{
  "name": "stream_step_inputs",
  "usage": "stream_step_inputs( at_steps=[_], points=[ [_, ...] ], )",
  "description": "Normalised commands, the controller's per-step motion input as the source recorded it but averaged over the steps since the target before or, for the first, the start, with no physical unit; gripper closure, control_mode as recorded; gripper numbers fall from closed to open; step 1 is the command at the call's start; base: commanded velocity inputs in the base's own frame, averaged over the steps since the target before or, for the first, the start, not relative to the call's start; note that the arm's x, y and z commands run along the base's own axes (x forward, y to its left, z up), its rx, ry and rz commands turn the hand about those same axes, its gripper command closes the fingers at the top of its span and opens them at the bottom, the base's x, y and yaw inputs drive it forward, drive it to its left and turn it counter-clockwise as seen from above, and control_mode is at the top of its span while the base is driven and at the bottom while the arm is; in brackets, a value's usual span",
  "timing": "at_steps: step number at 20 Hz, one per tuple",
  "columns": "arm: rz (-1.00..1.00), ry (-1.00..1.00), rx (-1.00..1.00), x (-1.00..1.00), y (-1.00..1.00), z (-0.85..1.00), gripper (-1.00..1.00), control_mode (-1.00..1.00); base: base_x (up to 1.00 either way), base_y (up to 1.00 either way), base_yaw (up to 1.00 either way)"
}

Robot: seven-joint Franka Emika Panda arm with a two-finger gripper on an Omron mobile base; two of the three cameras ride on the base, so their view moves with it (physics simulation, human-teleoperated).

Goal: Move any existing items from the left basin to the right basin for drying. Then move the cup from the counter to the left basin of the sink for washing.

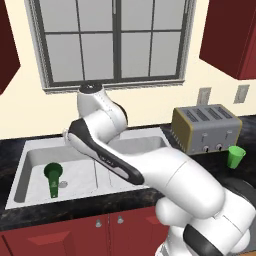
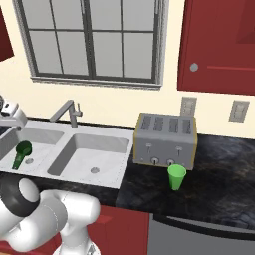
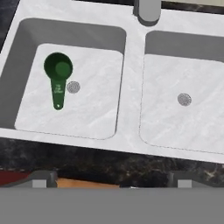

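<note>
two sink basins (image 3: 74, 109), one dark green measuring scoop (image 3: 58, 78), one cup (image 2: 176, 177), one toaster (image 2: 165, 140).

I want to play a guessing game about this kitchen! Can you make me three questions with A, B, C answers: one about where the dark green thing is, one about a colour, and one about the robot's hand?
1. Where does the dark green measuring scoop lie?
A. In the left basin
B. In the right basin
C. On the counter

2. What colour is the cup beside the toaster?
A. Red
B. Bright light green
C. Blue

3. How is the gripper right now?
A. Shut on the cup
B. Shut on the dark green thing
C. Open, holding nothing

Answers:
1. A, it lies by the left basin's drain.
2. B, it stands light green on the black counter in front of the toaster.
3. C, its finger tips stand wide apart above the sink, nothing between them.
</note>
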Motion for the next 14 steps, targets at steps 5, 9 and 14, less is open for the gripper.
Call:
stream_step_inputs(
  at_steps=[5, 9, 14],
  points=[
    [0.00, -0.05, 0.00, -0.13, 0.26, -0.20, -1.00, -1.00, 0.00, 0.00, 0.00],
    [0.00, -0.02, 0.02, -0.03, 0.21, -0.28, -1.00, -1.00, 0.00, 0.00, 0.00],
    [0.00, 0.00, 0.05, 0.00, 0.11, -0.31, -1.00, -1.00, 0.00, 0.00, 0.00]
  ],
)
